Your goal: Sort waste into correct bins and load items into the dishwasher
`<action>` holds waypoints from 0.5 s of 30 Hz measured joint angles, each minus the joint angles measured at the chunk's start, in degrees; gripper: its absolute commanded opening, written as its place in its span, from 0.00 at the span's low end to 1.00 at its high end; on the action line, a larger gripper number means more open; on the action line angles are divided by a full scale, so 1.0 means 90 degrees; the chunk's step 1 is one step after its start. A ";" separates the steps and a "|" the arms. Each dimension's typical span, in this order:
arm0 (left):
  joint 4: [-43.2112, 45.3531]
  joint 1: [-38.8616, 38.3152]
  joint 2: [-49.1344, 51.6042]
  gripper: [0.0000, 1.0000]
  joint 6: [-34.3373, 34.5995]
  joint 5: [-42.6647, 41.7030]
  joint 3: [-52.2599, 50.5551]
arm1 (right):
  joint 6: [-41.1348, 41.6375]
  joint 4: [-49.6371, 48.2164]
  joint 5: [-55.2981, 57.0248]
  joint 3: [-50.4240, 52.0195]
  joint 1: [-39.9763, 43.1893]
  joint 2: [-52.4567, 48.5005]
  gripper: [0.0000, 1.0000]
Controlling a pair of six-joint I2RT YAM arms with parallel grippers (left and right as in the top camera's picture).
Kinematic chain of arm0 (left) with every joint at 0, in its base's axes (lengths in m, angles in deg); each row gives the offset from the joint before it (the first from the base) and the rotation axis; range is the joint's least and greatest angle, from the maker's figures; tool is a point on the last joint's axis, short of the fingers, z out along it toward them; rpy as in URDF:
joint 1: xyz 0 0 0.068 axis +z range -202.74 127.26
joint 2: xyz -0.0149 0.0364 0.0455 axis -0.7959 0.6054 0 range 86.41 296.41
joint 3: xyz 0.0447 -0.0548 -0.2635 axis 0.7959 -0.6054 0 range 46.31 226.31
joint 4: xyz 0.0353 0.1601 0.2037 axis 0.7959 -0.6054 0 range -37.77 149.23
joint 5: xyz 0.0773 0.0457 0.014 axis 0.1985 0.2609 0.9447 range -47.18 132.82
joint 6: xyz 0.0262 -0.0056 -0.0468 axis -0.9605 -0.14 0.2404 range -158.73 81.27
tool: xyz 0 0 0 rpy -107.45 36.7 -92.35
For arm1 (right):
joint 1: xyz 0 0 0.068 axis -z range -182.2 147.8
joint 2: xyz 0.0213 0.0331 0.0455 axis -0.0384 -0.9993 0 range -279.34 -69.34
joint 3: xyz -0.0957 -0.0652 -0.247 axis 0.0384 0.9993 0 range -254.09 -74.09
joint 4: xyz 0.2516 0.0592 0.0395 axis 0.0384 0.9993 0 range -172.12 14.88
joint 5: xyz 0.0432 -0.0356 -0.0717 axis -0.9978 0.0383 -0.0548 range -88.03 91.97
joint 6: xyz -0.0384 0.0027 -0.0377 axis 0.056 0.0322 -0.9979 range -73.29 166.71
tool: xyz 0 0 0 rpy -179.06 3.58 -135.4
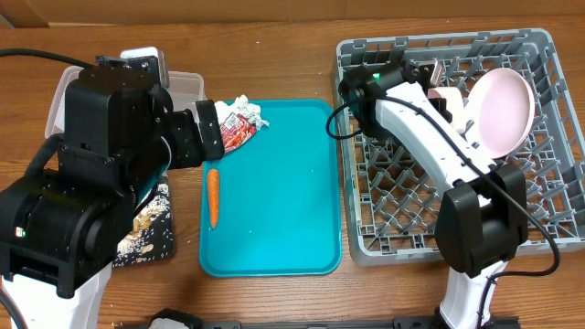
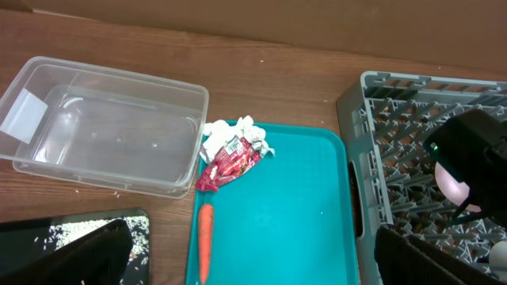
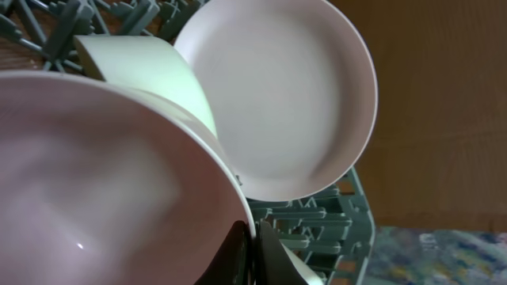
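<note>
Nearest the robot, the black tray (image 1: 163, 247) lies at the left on the surface (image 1: 274, 55), scattered with crumbs (image 1: 146, 219); the left arm (image 1: 101, 164) overhangs its outer half in the overhead view. Just beside it, the teal tray (image 1: 283, 183) carries a carrot (image 1: 213, 196) lying lengthwise near its left edge. Farther along that edge, at the tray's far left corner, the red wrapper (image 1: 239, 131) rests against the crumpled paper (image 1: 249, 110). The left end effector (image 2: 253, 229) hangs above this side of the teal tray, fingers spread wide apart and holding nothing. Beyond the corner stands the clear tub (image 2: 111, 75), close to the paper; the left arm hides most of it from overhead. On the right, the grey rack (image 1: 548, 183) sits just beside the teal tray, with the right arm (image 1: 430, 137) stretched across its grid from near edge to far left corner. There the right end effector (image 3: 253, 253) is closed together on the rim of a bowl (image 3: 103, 182), which fills the near half of the wrist view and blocks the pegs below. Behind the bowl rises a white curved wall, apparently a cup (image 3: 150, 71). Farthest back, the pink dish (image 3: 277, 103) stands on edge among the pegs at the rack's far right.
</note>
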 measured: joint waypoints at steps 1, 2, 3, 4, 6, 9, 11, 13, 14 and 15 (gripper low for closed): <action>0.0000 0.0000 0.0000 1.00 0.0000 0.0000 0.0000 | 0.0029 0.0100 0.0049 0.0000 -0.0002 -0.0002 0.04; 0.0005 0.0000 0.0000 1.00 0.0000 0.0002 0.0000 | 0.0078 0.0245 0.0146 0.0000 -0.0002 -0.0007 0.04; 0.0007 0.0000 0.0000 1.00 0.0000 0.0000 0.0000 | 0.0189 0.0430 0.0291 0.0000 -0.0002 -0.0007 0.04; 0.0010 0.0000 0.0000 1.00 0.0000 0.0002 0.0000 | 0.0262 0.0542 0.0396 0.0000 0.0000 -0.0007 0.04; 0.0010 0.0000 0.0000 1.00 0.0000 0.0000 0.0000 | 0.0401 0.0602 0.0505 0.0000 -0.0002 -0.0007 0.04; 0.0012 -0.0002 0.0000 1.00 0.0000 0.0000 0.0000 | 0.0532 0.0515 0.0563 0.0000 -0.0002 -0.0007 0.04; 0.0017 0.0000 0.0000 1.00 0.0000 0.0000 0.0000 | 0.0576 0.0379 0.0544 0.0000 -0.0002 -0.0007 0.04; 0.0015 0.0000 0.0000 1.00 0.0000 0.0000 0.0000 | 0.0593 0.0325 0.0500 0.0000 -0.0005 -0.0007 0.04; 0.0015 0.0000 0.0000 1.00 0.0000 0.0002 0.0000 | 0.0612 0.0321 0.0476 0.0000 -0.0015 -0.0007 0.04; 0.0012 -0.0002 0.0000 1.00 0.0000 0.0000 0.0000 | 0.0622 0.0308 0.0442 0.0000 -0.0036 -0.0007 0.04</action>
